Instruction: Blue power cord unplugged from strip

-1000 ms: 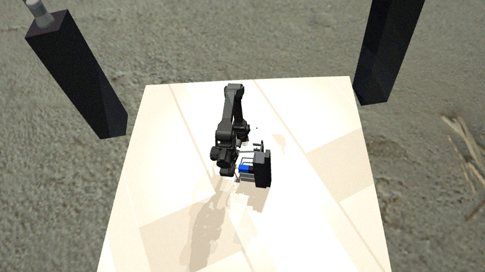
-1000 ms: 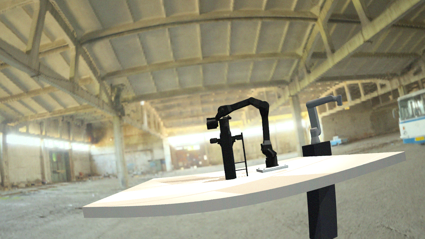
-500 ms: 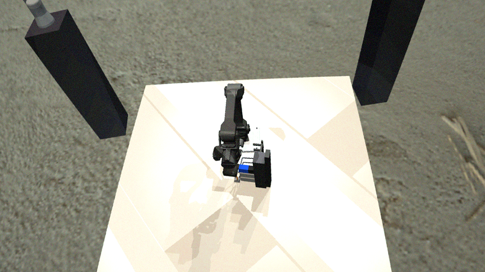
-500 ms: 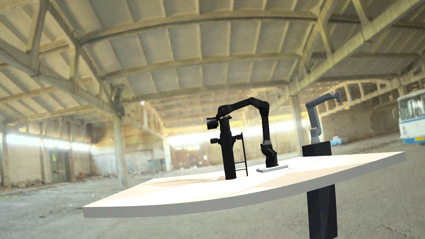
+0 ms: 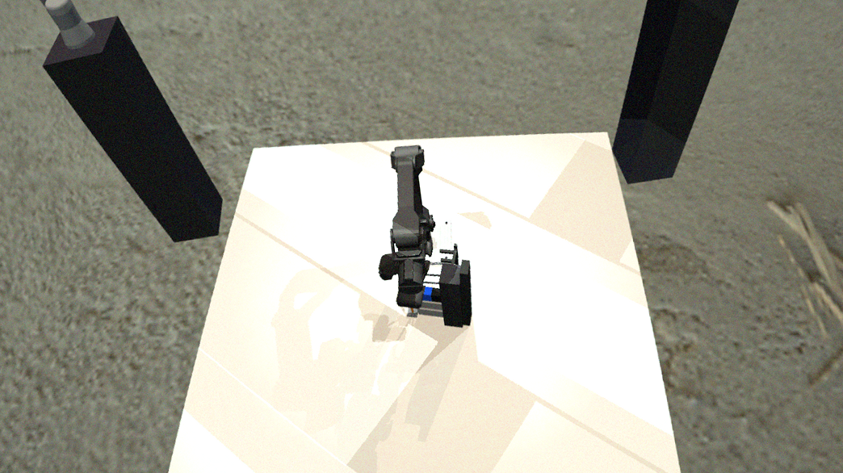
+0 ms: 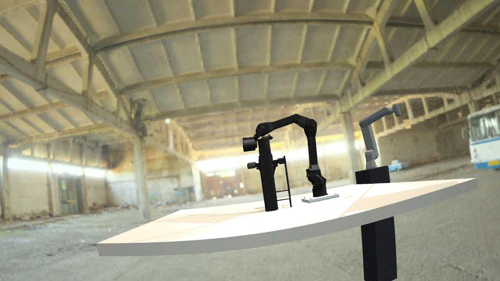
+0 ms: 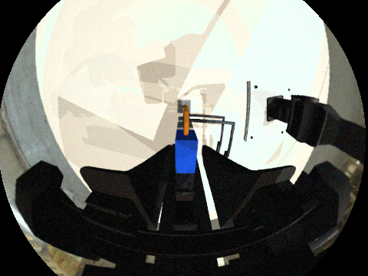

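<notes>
The blue plug [image 5: 428, 293] [image 7: 185, 155] has an orange cord [image 7: 186, 122] running to a small grey block [image 7: 188, 103]. Its lower end meets black parts in the wrist view; how deep it sits in the strip cannot be told. A tall black upright block [image 5: 462, 295] [image 6: 268, 181], apparently the power strip, stands beside it. My gripper [image 7: 187, 149] is part open, its two dark fingers on either side of the plug. A narrow gap shows by the right finger; the left is very close. In the exterior view the upright block hides the fingertips and plug.
Thin dark frame bars [image 6: 288, 181] [image 7: 230, 123] stand beside the strip, between it and the arm's white base plate [image 6: 320, 199]. The tabletop [image 5: 582, 432] [image 6: 209, 244] lies below. Dark pedestals [image 5: 135, 141] [image 5: 685, 54] with grey arms stand beyond its edges.
</notes>
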`<state>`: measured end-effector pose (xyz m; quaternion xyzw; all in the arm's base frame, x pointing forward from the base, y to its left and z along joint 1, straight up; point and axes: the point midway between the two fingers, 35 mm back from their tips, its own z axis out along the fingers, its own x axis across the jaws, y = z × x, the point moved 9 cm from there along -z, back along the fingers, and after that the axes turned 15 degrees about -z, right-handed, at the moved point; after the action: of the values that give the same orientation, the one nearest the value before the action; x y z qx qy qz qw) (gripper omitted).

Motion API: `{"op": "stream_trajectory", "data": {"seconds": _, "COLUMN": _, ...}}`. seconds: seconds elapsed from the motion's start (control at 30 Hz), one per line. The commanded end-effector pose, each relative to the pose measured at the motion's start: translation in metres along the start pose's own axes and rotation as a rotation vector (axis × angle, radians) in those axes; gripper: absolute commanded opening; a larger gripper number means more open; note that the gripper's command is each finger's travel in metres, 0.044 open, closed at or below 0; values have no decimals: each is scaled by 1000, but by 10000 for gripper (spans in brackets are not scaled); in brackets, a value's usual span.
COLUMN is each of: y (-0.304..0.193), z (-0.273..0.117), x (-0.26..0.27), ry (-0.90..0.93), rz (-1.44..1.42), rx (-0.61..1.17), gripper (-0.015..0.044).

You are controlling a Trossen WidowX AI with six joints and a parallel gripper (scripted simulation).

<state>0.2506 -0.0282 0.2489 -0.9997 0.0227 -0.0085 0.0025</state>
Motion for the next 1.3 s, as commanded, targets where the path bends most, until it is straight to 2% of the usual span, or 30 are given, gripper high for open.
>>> {"op": "stream_trajectory", "data": {"seconds": 0.0, "y": -3, "z": 0, "x": 1, "ry": 2, "rz": 6, "rx": -6, "gripper": 160}}
{"op": "stream_trajectory", "data": {"seconds": 0.47, "y": -3, "z": 11, "x": 1, "ry": 2, "rz": 6, "rx": -6, "gripper": 160}}
{"op": "stream_trajectory", "data": {"seconds": 0.6, "y": -3, "z": 8, "x": 2, "ry": 7, "rz": 0, "rx": 0, "gripper": 55}}
{"op": "stream_trajectory", "data": {"seconds": 0.87, "y": -3, "z": 8, "x": 2, "ry": 7, "rz": 0, "rx": 0, "gripper": 2}}
{"op": "stream_trajectory", "data": {"seconds": 1.27, "y": 12, "z": 8, "x": -1, "ry": 6, "rz": 1, "rx": -3, "gripper": 0}}
